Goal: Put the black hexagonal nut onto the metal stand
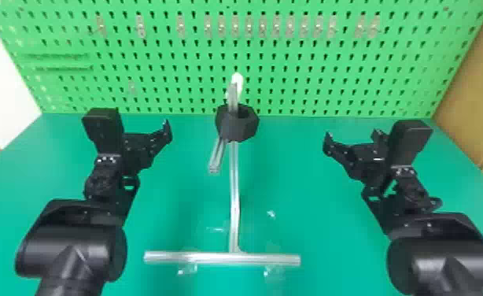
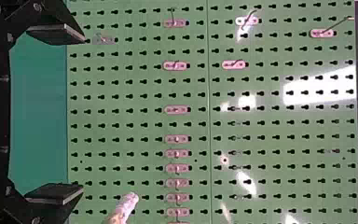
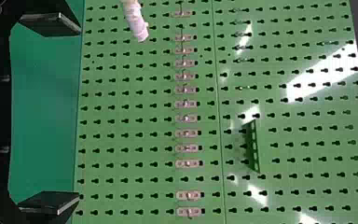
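Nut (image 1: 242, 132) sits around the upper part of the stand (image 1: 234, 189), while left gripper (image 1: 144, 137) and right gripper (image 1: 353, 141) flank it, both empty, fingers spread wide apart

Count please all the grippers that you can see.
2. The left gripper is to the left of the metal stand; the right gripper is to its right. Both are open.

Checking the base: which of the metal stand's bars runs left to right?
The crossbar nearest the robot; the long bar runs away from it, the short bar slants.
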Robot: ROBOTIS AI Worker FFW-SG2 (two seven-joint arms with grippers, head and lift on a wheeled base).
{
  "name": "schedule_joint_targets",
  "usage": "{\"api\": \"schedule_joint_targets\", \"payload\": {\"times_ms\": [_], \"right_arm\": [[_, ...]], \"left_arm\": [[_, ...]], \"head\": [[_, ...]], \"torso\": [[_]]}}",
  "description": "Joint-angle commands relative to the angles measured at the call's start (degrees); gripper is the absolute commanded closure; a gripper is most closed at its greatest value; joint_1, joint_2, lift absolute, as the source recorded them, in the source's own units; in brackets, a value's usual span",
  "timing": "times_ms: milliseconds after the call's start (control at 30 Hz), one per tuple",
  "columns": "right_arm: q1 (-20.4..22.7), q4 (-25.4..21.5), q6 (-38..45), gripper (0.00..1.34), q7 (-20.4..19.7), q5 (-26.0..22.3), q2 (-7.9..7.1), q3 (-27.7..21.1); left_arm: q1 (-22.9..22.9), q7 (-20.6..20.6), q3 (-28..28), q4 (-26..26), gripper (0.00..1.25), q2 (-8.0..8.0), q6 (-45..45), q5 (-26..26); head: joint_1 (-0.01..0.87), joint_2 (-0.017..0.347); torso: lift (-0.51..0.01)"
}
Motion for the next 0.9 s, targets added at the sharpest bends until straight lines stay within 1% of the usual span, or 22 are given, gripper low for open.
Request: {"api": "schedule_joint_targets", "payload": {"times_ms": [0, 300, 867], "right_arm": [[-0.1, 0.0, -0.2, 0.07, 0.0, 0.2, 0.24, -0.7], [-0.7, 0.5, -0.1, 0.06, 0.0, 0.2, 0.50, -2.2], [-0.8, 0.5, 0.4, 0.07, 0.0, 0.0, 0.42, -2.3]], "left_arm": [[-0.1, 0.0, 0.0, 0.4, 0.16, -0.02, -0.5, -0.1], [-0.4, 0.0, 0.0, 1.2, 0.16, -0.02, -1.7, -0.2], [-0.4, 0.0, -0.2, 1.2, 0.16, -0.02, -2.1, 0.1]], "head": [[0.693, 0.081], [0.693, 0.081], [0.693, 0.081]], "torso": [[-0.001], [-0.001], [-0.001]]}}
